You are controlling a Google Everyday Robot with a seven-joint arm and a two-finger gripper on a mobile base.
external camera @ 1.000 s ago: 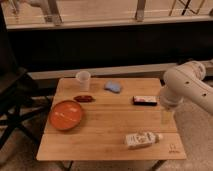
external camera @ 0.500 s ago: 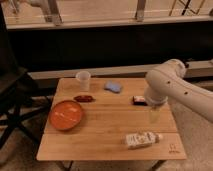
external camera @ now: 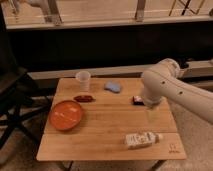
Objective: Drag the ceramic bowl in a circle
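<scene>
The ceramic bowl (external camera: 66,114) is wide, shallow and orange-red. It sits near the left edge of the wooden table (external camera: 105,147). My white arm reaches in from the right over the table's right side. The gripper (external camera: 150,113) hangs below it, above the table right of centre. It is well to the right of the bowl and not touching it.
A translucent white cup (external camera: 83,80) stands at the back left. A small red-brown packet (external camera: 83,98) lies just behind the bowl, and a blue object (external camera: 113,87) at the back centre. The arm partly hides a dark bar (external camera: 136,100). A white bottle (external camera: 142,139) lies front right. A dark chair (external camera: 12,100) stands left.
My arm has swung leftward from the table's right edge toward its middle, bringing the gripper over the tabletop. The bowl and other objects have not moved.
</scene>
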